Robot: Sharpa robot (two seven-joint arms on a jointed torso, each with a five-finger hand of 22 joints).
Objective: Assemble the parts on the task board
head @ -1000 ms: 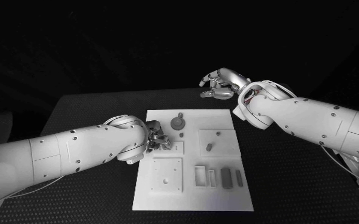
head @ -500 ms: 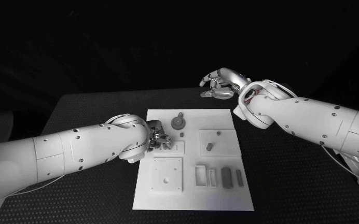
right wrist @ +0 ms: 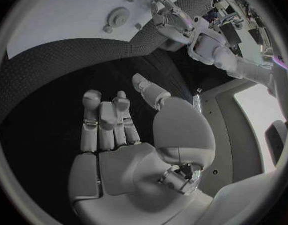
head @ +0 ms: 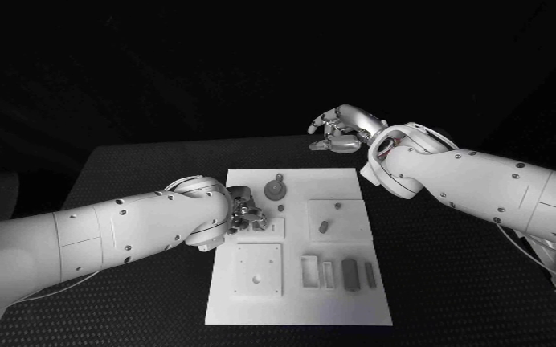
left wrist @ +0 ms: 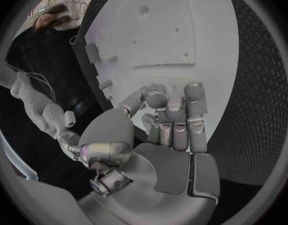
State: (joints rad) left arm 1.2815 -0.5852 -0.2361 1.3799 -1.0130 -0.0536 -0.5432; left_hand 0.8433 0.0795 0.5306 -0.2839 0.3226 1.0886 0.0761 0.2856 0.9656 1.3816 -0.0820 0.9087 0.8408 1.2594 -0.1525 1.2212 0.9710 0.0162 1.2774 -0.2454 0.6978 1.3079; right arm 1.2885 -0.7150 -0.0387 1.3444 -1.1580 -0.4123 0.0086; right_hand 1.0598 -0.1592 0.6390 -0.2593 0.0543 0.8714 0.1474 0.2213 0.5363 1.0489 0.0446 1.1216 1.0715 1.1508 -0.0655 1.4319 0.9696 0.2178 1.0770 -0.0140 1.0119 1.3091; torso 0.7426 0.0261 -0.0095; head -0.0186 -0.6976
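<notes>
The white task board (head: 299, 307) was seen in the middle of the black table (head: 139, 170). The left hand (head: 244, 212), fingers curled with nothing visibly held, was at its left edge. The right hand (head: 343, 128), loosely spread and empty, was raised behind the board, near small grey parts (head: 349, 274).

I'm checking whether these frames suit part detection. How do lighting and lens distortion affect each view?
Head view: the task board is lit evenly and bright against the dark table, its edges straight, the background black. Left wrist view: fisheye bends the board's edges into curves behind the left hand, with pale glare across the plate. Right wrist view: the right hand is well lit over dark table, the board curved at the circle's rim.
</notes>
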